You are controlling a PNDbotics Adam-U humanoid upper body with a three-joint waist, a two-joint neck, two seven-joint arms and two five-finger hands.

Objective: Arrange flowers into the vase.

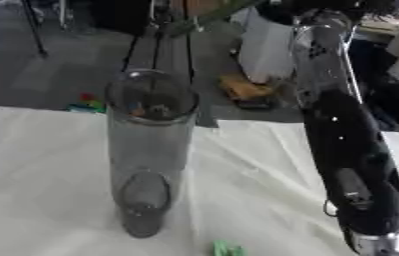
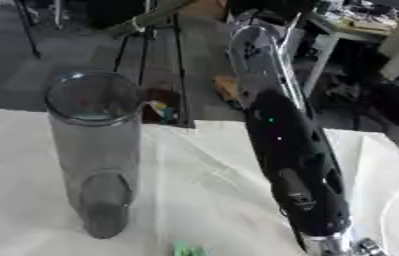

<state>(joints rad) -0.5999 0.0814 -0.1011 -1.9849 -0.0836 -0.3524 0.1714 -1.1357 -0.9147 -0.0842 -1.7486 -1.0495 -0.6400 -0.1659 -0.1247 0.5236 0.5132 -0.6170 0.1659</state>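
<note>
The right arm (image 2: 290, 165) rises steeply from the lower right toward the top edge; its robot hand is lost in dark clutter there, so whether it is open or closed cannot be told. Left of the arm, a tall clear vase (image 1: 148, 150) stands upright on the white-covered tabletop (image 1: 36, 190). A small green bit (image 1: 227, 248) lies near the front edge.

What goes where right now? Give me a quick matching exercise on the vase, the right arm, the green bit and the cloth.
Things:
1. glass vase
2. right arm
3. small green thing
4. white cloth

Descriptions:
A. covers the table
B. at the near edge of the view, below the vase
C. upright, clear, nothing in it
D. black and silver, running down the right side

Pairs: 1-C, 2-D, 3-B, 4-A

Neither hand shows in either view.
</note>
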